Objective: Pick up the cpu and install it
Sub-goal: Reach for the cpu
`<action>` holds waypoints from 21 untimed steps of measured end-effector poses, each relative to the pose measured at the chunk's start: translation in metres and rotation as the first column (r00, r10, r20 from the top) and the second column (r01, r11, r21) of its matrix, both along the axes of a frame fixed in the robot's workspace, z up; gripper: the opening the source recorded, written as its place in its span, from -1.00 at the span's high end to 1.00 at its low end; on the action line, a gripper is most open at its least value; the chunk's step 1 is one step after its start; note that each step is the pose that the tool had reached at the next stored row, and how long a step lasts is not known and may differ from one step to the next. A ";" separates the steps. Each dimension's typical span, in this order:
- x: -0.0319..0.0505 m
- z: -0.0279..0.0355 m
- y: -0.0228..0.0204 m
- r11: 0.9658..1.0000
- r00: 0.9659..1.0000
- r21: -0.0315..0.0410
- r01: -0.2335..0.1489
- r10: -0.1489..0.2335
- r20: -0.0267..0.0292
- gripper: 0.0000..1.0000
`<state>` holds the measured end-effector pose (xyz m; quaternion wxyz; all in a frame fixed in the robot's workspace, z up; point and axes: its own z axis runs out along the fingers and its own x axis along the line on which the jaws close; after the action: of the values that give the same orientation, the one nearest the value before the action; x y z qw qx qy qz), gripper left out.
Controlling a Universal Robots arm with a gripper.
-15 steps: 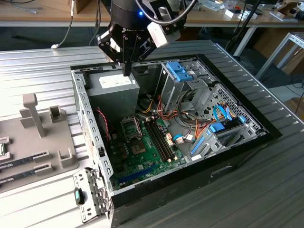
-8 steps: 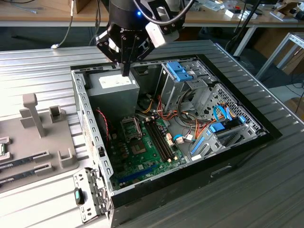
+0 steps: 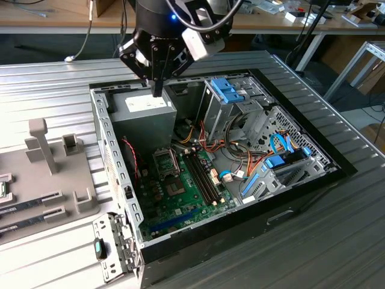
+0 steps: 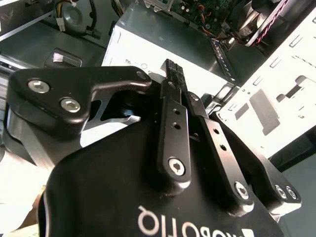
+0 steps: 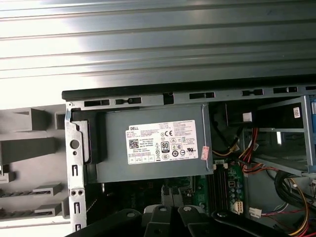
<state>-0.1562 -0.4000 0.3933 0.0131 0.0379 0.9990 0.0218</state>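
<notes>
While end effector [image 3: 157,91] hangs closed above power supply [image 3: 144,123]: cpu pick-up stage, probably; grasp calls for opening first.

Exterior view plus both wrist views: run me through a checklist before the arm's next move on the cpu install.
1. Open computer case: ok.
2. Position: the pincer hangs above the power supply, over its labelled top: ok.
3. Grasp readiness: fingers shut, not ok.
4. Whereabouts of the cpu: cannot tell.
5. State of the socket frame on the motherboard, open or latched: cannot tell.
</notes>
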 end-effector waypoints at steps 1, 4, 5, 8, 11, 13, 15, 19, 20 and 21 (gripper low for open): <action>-0.0004 0.0000 0.0000 1.000 1.000 0.000 0.000 0.000 0.000 0.79; -0.0028 0.0000 0.0000 1.000 1.000 0.000 0.000 0.000 0.000 0.79; -0.0034 0.0000 0.0000 1.000 1.000 0.000 0.000 0.000 0.000 0.79; -0.0055 0.0000 0.0000 1.000 1.000 0.000 0.000 0.000 0.000 0.79; -0.0074 0.0000 0.0000 1.000 1.000 0.000 0.000 0.000 0.000 0.79; -0.0088 0.0000 0.0000 1.000 1.000 0.000 0.000 0.000 0.000 0.79; -0.0098 0.0000 0.0000 1.000 1.000 0.000 0.000 0.000 0.000 0.79; -0.0122 0.0000 0.0000 1.000 1.000 0.000 0.000 0.000 0.000 0.79; -0.0127 0.0000 0.0000 1.000 1.000 0.000 0.000 0.000 0.000 0.79; -0.0130 0.0000 0.0000 1.000 1.000 0.000 0.000 0.000 0.000 0.79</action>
<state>-0.1692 -0.4000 0.3933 0.0131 0.0379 0.9990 0.0218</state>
